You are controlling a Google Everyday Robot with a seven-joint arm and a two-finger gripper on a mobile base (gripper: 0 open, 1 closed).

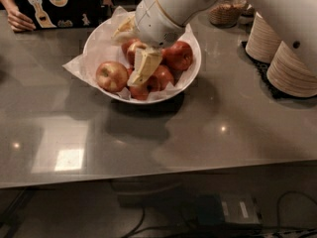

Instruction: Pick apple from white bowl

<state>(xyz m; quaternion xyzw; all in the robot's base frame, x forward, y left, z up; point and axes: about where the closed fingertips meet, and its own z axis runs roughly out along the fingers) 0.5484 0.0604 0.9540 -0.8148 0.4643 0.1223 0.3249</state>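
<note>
Low inside the white bowl (191, 81), over the heap: the gripper (134, 49), tan fingers (143, 67) spread, one on each side of the apple (136, 47). Pale yellow-gold, near the bowl's middle, hemmed in by darker red apples (178, 56) on crinkled paper (74, 66) — touched or not, cannot tell. Grey table (223, 133) beneath, stacked paper bowls (292, 68) well apart.

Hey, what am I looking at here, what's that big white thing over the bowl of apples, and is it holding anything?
That is a robot's arm, seen by one camera looking down at a grey table. Its gripper reaches into the white bowl among red apples; whether it grips one cannot be told. The palest apple lies at the bowl's left side, left of the gripper. Stacked paper bowls stand on the right, a stickered laptop and a person's hand at the far left.
</note>
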